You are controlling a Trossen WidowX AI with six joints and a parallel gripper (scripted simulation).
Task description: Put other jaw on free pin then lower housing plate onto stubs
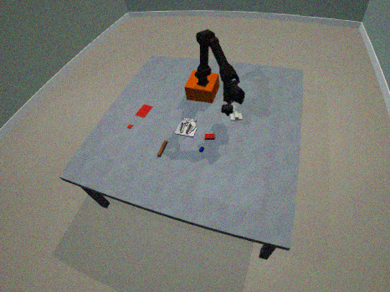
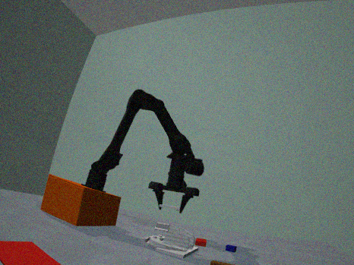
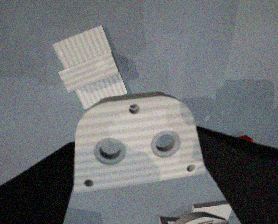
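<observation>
In the top view, the black arm (image 1: 222, 58) (image 2: 167, 121) rises from an orange block (image 1: 202, 93) (image 2: 62, 202) on the table (image 1: 234, 197) (image 2: 19, 222) and reaches down to its gripper (image 1: 228, 109) (image 2: 170, 209) (image 3: 136, 145), near a stepped white stand (image 1: 237, 115) (image 2: 162, 226) (image 3: 87, 65). Well apart from it, the white base (image 1: 180, 133) (image 2: 167, 247) (image 3: 222, 208) lies on the table with two dark, curved shapes on it, probably the jaws, though whether their teeth mesh is too small to tell. A red block (image 1: 209, 136) (image 2: 200, 242) (image 3: 245, 139) and a blue piece (image 1: 202, 149) (image 2: 231, 248) sit near the base, a brown stick (image 1: 162, 148) (image 2: 222, 263) beyond its other side; a red sheet (image 1: 144, 110) (image 2: 26, 252) and a small red square (image 1: 130, 126) lie farther off. In the exterior view, the gripper points down with its fingers set wide around the housing plate (image 2: 169, 208) (image 3: 137, 131), which appears edge-on as a thin pale strip above the table and off the base. In the wrist view, the gripper has the plate gripped by its two sides; two large ringed holes and three small ones show in its face. The stand, turned at an angle, shows past the plate's rounded edge, and part of the base shows at the bottom.
</observation>
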